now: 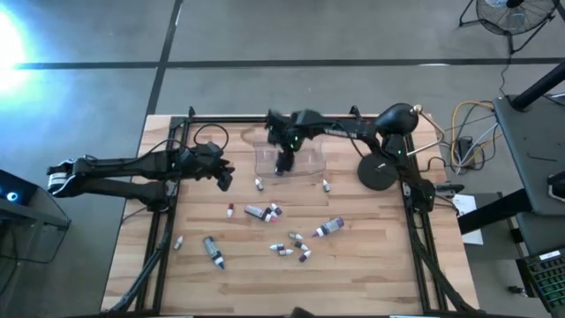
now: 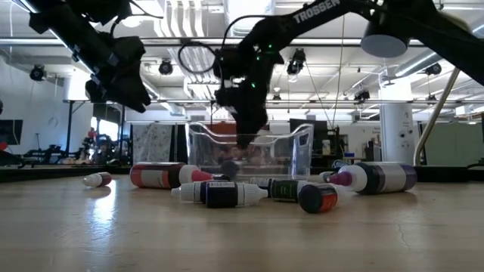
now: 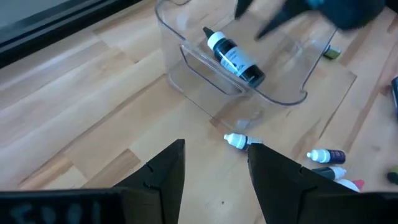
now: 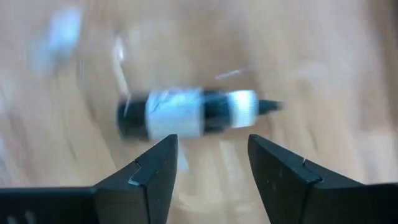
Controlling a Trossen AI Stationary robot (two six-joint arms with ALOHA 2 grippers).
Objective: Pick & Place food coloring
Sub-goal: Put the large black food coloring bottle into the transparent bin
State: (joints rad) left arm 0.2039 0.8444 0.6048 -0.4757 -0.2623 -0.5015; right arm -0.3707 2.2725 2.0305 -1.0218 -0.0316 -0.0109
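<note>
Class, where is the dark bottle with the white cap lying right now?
The dark bottle with the white cap lies on its side inside the clear plastic box at the table's far middle in the high view, directly beneath the right tool.

grey floor [image 1: 88, 35]; ceiling lights [image 2: 181, 19]

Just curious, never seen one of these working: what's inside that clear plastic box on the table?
One dark food coloring bottle with a white cap lies inside the clear box. The right gripper hangs over the box, open, hiding part of the inside from above.
</note>
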